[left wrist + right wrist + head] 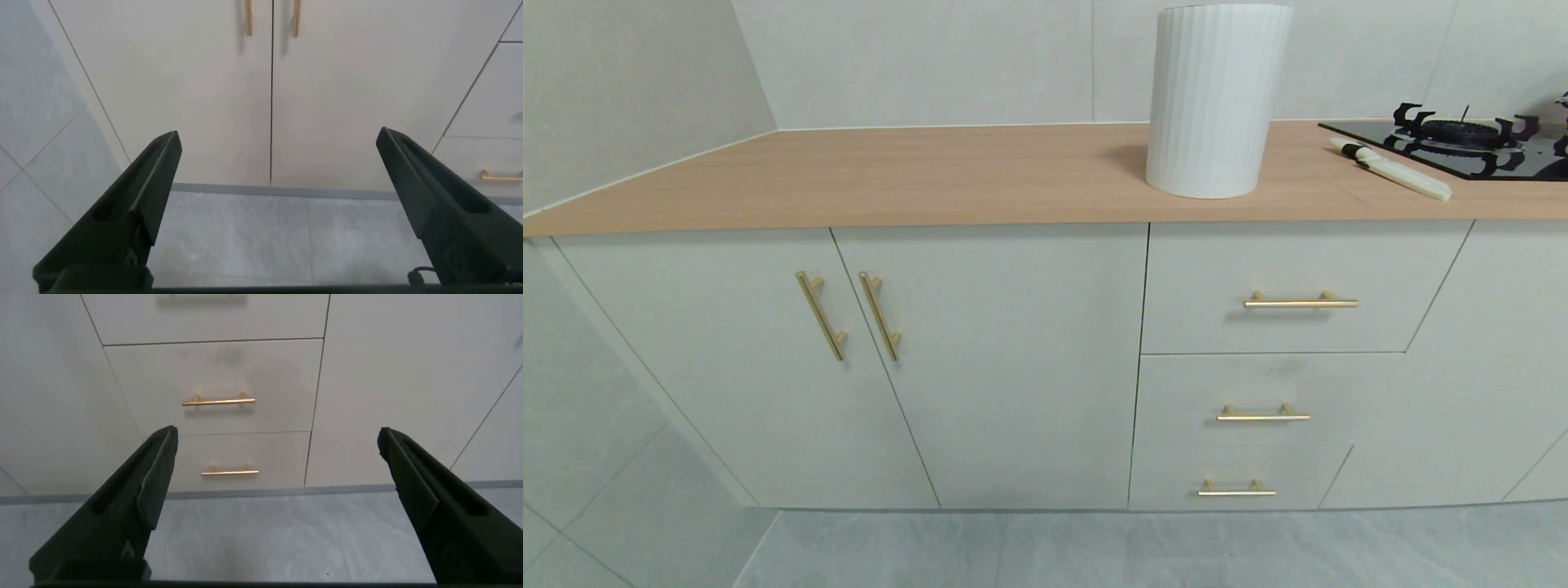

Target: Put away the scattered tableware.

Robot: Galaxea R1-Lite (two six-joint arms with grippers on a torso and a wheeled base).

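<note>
A cream-bladed knife with a dark band on its handle (pixel 1392 169) lies on the wooden counter (pixel 947 175) at the right, beside the black stove (pixel 1462 143). A tall white ribbed container (pixel 1215 98) stands upright on the counter left of the knife. My left gripper (pixel 276 147) hangs low and open, facing the double cabinet doors (pixel 271 82) above the floor. My right gripper (pixel 278 445) is open too, low in front of the drawers (pixel 216 384). Nothing is held between the fingers of either gripper.
Below the counter are two cabinet doors with gold handles (pixel 849 314) on the left and three drawers with gold handles (pixel 1298 302) to their right. A tiled wall (pixel 645 82) closes the left side. Grey floor (pixel 1094 547) lies in front.
</note>
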